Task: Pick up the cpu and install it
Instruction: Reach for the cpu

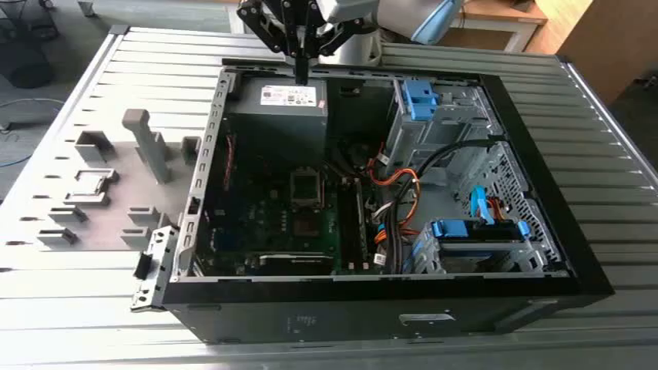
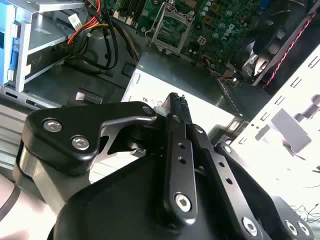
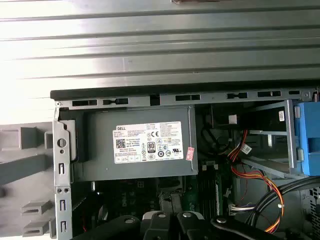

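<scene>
Ribbed metal desk (image 1: 581,116) carries an open computer case (image 1: 535,254): the gripper (image 1: 301,80) hangs over the case's power supply (image 1: 277,112), fingers pressed together and empty, while the cpu (image 1: 88,182) lies flat outside the case on a holder block (image 1: 86,199), apparently staged for pickup.

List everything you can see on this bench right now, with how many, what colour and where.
Computer case: one, black, open, on the slatted table.
Power supply: one, grey, white label, inside the case.
Motherboard: one, dark green, case floor.
Socket frame: one, dark metal, on the motherboard.
Drive brackets: about three, blue, case side toward the exterior view's right.
Cables: bundle, orange, red, black, beside the brackets.
Holder blocks: several, matte grey, exterior view's left of the case.
Cpu: one, silvery, seemingly on a holder block.
Gripper: one, black, shut, empty, above the power supply.
</scene>
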Controlling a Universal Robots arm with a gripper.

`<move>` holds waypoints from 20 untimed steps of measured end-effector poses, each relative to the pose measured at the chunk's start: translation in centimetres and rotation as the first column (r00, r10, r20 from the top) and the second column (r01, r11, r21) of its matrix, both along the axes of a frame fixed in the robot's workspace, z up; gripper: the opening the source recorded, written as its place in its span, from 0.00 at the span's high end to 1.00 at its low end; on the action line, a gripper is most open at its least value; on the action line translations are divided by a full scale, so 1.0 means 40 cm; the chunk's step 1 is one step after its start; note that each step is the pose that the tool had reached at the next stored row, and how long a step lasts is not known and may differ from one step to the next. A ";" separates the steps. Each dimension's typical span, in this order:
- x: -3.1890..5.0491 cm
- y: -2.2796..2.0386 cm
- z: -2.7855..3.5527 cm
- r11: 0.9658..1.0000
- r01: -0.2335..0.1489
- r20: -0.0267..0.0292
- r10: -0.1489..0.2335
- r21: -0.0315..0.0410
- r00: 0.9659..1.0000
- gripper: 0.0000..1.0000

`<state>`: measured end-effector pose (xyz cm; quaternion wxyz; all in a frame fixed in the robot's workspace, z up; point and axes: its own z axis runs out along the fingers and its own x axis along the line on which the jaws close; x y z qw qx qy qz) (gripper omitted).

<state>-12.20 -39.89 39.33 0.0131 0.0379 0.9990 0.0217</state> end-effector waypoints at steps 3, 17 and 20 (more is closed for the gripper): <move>-0.008 0.000 0.000 1.000 0.000 0.000 0.000 0.000 1.000 0.89; -0.027 0.000 0.000 1.000 0.000 0.000 0.000 0.000 1.000 0.89; -0.034 0.000 0.000 1.000 0.000 0.000 0.000 0.000 1.000 0.89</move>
